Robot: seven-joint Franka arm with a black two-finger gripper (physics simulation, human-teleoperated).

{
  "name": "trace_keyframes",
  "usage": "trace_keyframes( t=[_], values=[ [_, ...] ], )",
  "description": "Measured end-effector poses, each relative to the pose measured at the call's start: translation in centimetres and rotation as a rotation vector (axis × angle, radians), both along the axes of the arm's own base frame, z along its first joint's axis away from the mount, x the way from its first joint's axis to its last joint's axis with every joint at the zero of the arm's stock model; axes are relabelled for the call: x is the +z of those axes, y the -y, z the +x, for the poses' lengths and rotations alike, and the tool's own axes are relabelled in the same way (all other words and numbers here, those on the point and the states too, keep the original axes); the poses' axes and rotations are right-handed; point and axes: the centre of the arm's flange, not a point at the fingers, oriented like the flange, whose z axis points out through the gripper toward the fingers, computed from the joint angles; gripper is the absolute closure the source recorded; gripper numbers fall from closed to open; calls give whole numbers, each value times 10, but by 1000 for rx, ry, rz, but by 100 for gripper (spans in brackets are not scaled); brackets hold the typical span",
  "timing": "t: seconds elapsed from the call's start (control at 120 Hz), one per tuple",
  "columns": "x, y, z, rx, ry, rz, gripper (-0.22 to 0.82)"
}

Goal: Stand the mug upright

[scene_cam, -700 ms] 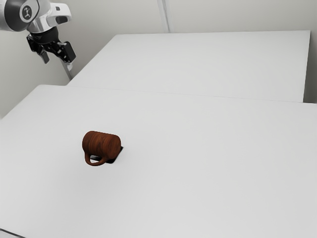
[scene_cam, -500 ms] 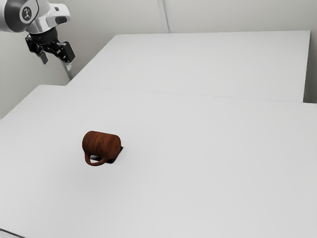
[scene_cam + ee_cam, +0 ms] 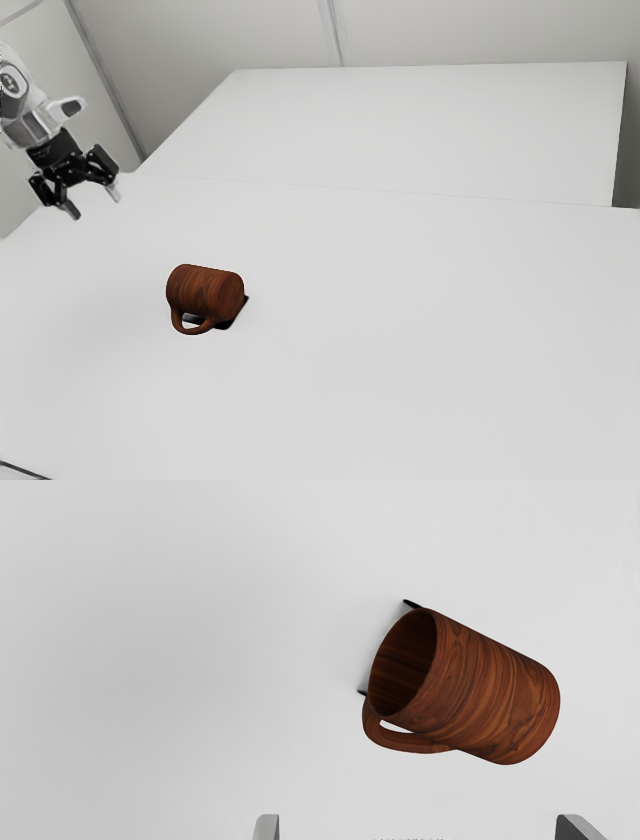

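Observation:
In the exterior view my gripper (image 3: 92,202) hangs at the upper left, high over the table's edge and apart from the mug. A brown wood-grained mug (image 3: 205,291) lies on its side on the table, its handle toward that view's bottom. From the wrist view, the gripper (image 3: 417,827) has its two fingertips wide apart with nothing between them. The mug (image 3: 480,690) shows its dark mouth there, and its handle is low against the table. Something thin and black (image 3: 411,603) lies partly under the mug; its shape is mostly hidden.
The white table (image 3: 400,330) extends around the mug. Behind it stands another white surface (image 3: 420,130), and pale walls rise beyond. A thin dark line (image 3: 22,470) crosses the exterior view's bottom left corner.
In the exterior view my hand has swung down and toward the left, tilting as it moved. The mug lies as it did before.

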Motion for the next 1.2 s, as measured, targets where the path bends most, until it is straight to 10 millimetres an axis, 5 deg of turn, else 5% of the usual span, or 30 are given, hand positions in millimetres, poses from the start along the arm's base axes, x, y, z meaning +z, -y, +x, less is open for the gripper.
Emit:
trace_keyframes(
  t=[0.158,0.342,0.483,0.808,1.133,1.2],
  values=[
    [-60,4,16,4,-35,-183,0],
    [-136,-1,11,54,-76,-387,0],
    [-172,-3,15,72,-72,-480,0],
    [-217,0,30,98,-15,-616,0],
    [-236,24,36,144,44,-758,0],
    [-236,25,36,149,52,-769,12]
  ],
)
